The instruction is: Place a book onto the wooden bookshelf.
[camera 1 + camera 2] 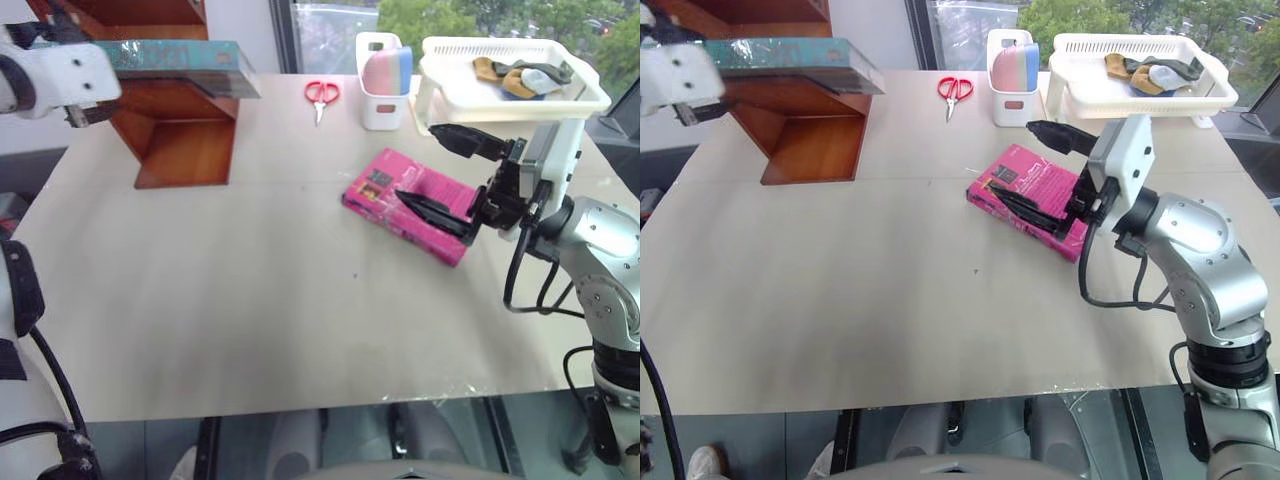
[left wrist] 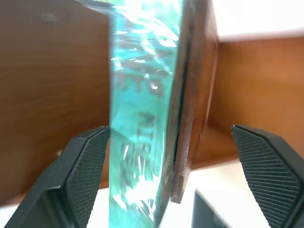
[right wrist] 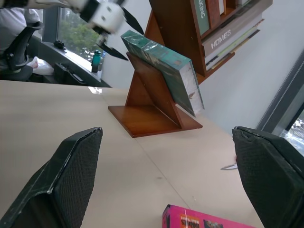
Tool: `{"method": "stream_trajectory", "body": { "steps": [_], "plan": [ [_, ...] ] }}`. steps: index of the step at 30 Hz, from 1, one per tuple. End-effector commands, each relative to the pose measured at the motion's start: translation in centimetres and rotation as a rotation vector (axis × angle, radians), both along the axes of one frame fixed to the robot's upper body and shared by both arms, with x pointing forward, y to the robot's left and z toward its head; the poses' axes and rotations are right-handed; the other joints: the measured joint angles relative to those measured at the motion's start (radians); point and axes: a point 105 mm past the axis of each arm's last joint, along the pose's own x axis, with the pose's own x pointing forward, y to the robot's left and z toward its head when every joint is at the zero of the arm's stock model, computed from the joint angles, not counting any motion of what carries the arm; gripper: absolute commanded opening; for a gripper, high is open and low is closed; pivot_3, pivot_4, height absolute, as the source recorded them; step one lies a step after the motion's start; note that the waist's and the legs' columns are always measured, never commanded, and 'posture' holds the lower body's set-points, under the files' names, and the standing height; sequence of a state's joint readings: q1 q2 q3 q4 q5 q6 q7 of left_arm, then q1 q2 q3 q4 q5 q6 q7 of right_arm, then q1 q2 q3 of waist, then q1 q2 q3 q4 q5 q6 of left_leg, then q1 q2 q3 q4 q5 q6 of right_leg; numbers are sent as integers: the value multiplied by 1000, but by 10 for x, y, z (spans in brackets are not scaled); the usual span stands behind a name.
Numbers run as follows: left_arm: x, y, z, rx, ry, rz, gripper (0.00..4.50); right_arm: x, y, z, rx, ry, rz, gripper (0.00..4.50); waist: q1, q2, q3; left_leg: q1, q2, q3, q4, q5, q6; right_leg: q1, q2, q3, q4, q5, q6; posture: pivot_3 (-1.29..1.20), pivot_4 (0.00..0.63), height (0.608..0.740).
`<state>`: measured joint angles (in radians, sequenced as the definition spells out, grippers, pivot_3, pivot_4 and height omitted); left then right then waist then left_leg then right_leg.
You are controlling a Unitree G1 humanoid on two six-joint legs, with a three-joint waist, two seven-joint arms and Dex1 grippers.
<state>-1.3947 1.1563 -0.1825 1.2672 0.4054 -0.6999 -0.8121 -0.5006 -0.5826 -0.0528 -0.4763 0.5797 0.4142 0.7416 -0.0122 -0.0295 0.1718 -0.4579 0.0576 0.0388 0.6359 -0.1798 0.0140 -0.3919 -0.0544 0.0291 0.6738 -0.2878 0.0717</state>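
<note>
Your left gripper [image 2: 166, 180], jaws spread wide, straddles the book [image 1: 175, 55] lying on the wooden bookshelf [image 1: 180, 130] (upper shelves cut off); right gripper [image 1: 440, 170] gapes empty above the pink book [image 1: 385, 190].

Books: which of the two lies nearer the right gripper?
The magenta-pink book, flat on the table just beneath the right gripper. The teal-green book rests on the wooden bookshelf.

I see the wooden bookshelf [image 1: 175, 120] at the desk's [image 1: 250, 320] far left, with the book [image 1: 180, 57] resting above its lowest board. To its right along the far edge come scissors [image 1: 321, 95], a small container [image 1: 383, 80], then a basket tray [image 1: 510, 75]. Another book [image 1: 400, 200] lies flat mid-desk, nearer me, under my right hand [image 1: 440, 175].
</note>
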Motion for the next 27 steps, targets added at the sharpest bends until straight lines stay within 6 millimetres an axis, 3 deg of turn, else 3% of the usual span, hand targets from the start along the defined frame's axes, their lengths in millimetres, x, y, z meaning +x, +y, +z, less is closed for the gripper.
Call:
{"method": "stream_trajectory", "body": {
  "steps": [1, 5, 10, 12, 15, 19, 21, 25, 27],
  "plan": [
    [-31, -7, 34, -145, -145, -168, 4433, -1, -3, 2, -14, -16, 4, 4500, 1, 0, 0, 0, 0, 1, 1, 0, 0, -1, -1, 1, 2, 0, 0, 0, 150, 740],
    [-53, -31, 32, -517, -108, -374, 4433, 3, -7, -12, -61, 9, -29, 4500, -3, 0, 0, -1, 1, 1, 3, 0, 0, -1, -1, 2, 5, 0, 0, 0, 150, 740],
    [-78, -112, -49, -1048, 155, -546, 4433, 30, -34, -43, -87, 147, -265, 4500, -3, 1, -1, 4, 6, -4, 5, 0, 0, 4, -3, 3, 6, 0, 0, 0, 150, 740],
    [-79, -127, -88, -1117, 208, -463, 4433, 31, -43, -52, -109, 155, -309, 4500, -1, 1, -1, 7, 5, -2, 6, 0, 0, 7, -1, 1, 6, 0, 0, 0, 150, 740],
    [-83, -144, -125, -1157, 262, -388, 4433, 24, -52, -68, -146, 200, -322, 4500, 0, 1, -1, 12, 3, -2, 6, 0, 0, 12, 1, 1, 6, 0, -1, 0, 150, 740],
    [-92, -133, -162, -1181, 331, -294, 4433, 6, -77, -88, -263, 240, -359, 4500, 1, 2, -2, 12, 1, -2, 6, 0, 0, 13, 1, 1, 6, 0, -1, 0, 150, 740],
    [-104, -111, -179, -1163, 371, -223, 4433, -10, -103, -96, -318, 282, -407, 4500, 2, 2, -2, 11, 1, -1, 6, 0, 0, 13, 0, 2, 5, 0, -1, 0, 150, 740],
    [-123, -80, -188, -1086, 432, -149, 4433, -32, -130, -100, -366, 359, -439, 4500, 0, 2, -2, 13, 1, -1, 5, 0, 0, 13, 0, 1, 4, -1, -3, 0, 150, 740],
    [-125, -74, -189, -1067, 454, -146, 4433, -38, -138, -100, -381, 374, -460, 4500, 1, 3, -3, 15, 2, -1, 4, 0, 0, 14, 0, 1, 4, -3, -6, 0, 150, 740]
  ]
}}
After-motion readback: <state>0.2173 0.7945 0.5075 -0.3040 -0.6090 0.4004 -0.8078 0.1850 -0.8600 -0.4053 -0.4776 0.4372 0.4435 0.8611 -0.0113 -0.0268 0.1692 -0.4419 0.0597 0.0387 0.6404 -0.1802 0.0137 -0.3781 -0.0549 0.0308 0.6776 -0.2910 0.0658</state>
